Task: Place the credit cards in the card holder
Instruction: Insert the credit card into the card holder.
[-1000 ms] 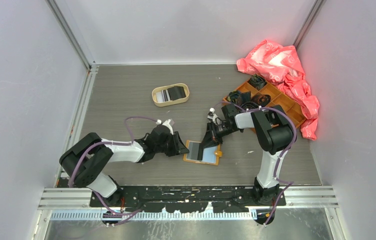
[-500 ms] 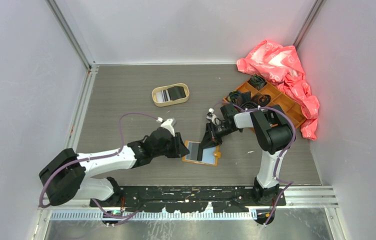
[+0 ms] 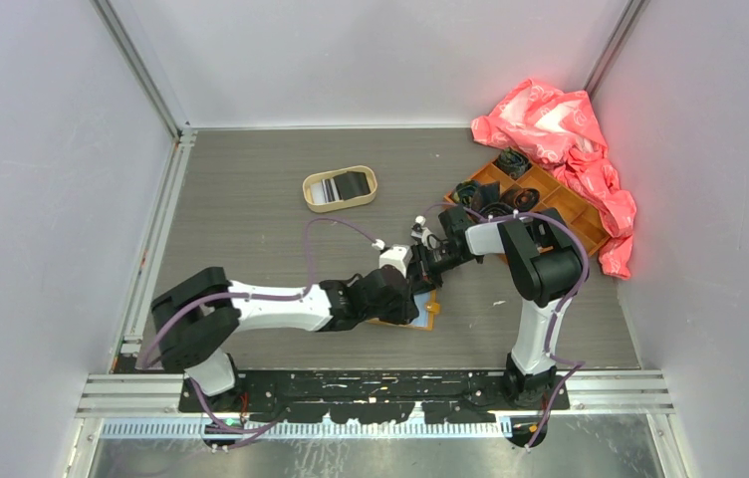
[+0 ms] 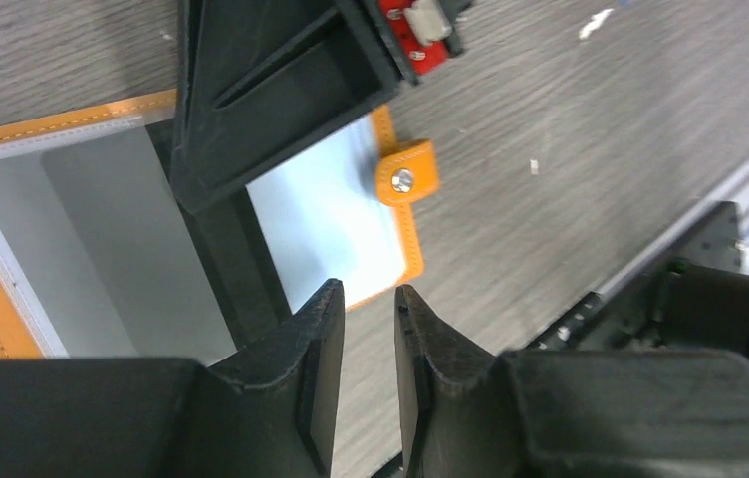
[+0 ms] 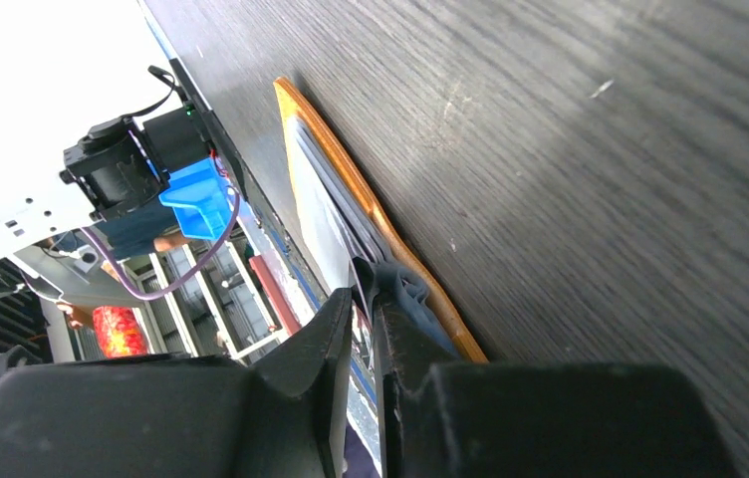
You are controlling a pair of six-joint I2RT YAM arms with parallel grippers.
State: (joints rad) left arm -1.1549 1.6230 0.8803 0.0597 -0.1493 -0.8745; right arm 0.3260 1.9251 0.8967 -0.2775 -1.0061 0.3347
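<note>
Your left gripper (image 4: 371,299) hangs just over one edge of the open card holder (image 4: 102,219), its fingers a little apart with nothing between them. Your right gripper (image 5: 363,299) pinches a thin dark sleeve of the holder. The left wrist view and the top view show the snap tab (image 4: 405,179). In the top view your left arm covers most of the holder.

Visible credit cards (image 3: 323,189): 3 (others may be hidden), with 2 in the oval tray (image 3: 341,208) at 11 o'clock and 1 pale one in the card holder (image 4: 102,249) at 6 o'clock. Holders: 1. Trays: 1. Compartmented box (image 3: 562,199), 2 o'clock: 1. Pink bag (image 3: 550,124): 1.
</note>
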